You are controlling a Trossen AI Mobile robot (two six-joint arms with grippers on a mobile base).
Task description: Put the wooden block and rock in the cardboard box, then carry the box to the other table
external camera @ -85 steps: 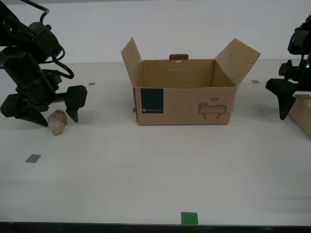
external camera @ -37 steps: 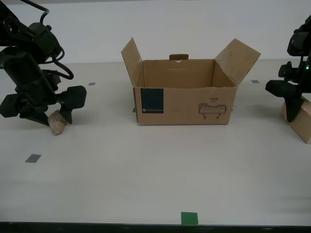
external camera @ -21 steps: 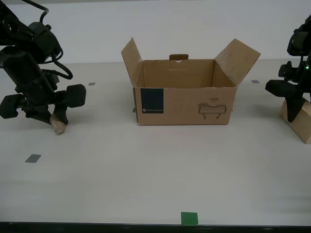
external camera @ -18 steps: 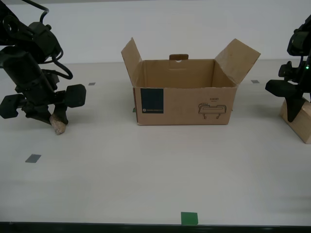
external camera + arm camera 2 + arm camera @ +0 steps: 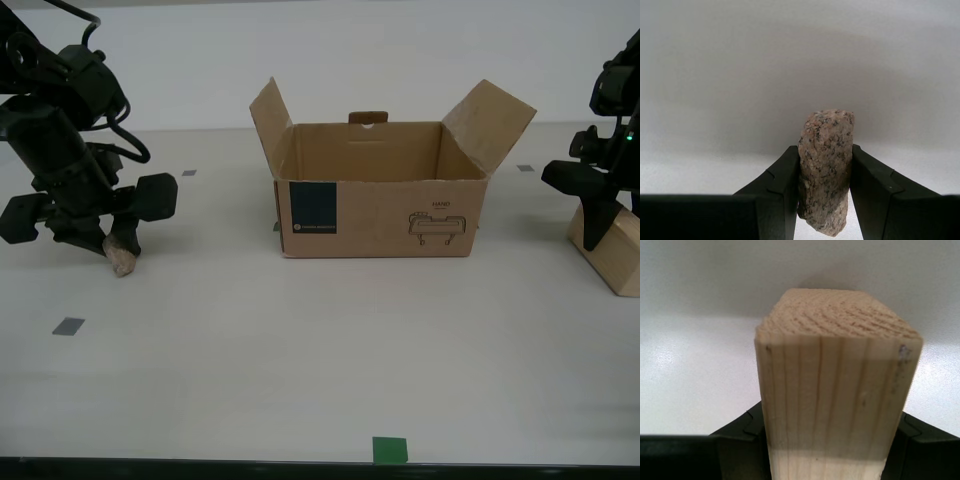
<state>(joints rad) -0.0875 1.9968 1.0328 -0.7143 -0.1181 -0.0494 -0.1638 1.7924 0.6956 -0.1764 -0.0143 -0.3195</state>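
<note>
on the smooth off-white table [image 5: 330,340], toward its far edge and about midway across, the cardboard box [image 5: 380,205] stands with its flaps up and its mouth open, a dark teal square label [image 5: 313,209] and a small printed drawing on the brown corrugated front wall. near the table's edge at the exterior view's left, the rock [image 5: 122,256] sits between the closed-in fingers of my second gripper [image 5: 115,252]; the second wrist view shows the rock [image 5: 826,169] as a pinkish-beige, dark-speckled lump pinched on both flanks by the black pads [image 5: 781,182], its long axis running out along the fingers and its far end poking past them. i cannot tell whether its lower end touches the table. at the edge on the exterior view's right, the wooden block [image 5: 607,255] is a pale tan piece with straight grain, tilted, its long axis slanting down toward the near edge; my first gripper [image 5: 596,232] is clamped on its upper end, and in the first wrist view the block [image 5: 837,380] fills the space between the dark jaws, end grain facing away. wide bare tabletop lies between each gripper and the box, and the whole near half of the table is open apart from a green tape square [image 5: 390,450] at the near edge and a grey tape square [image 5: 68,326] near the rock.
</note>
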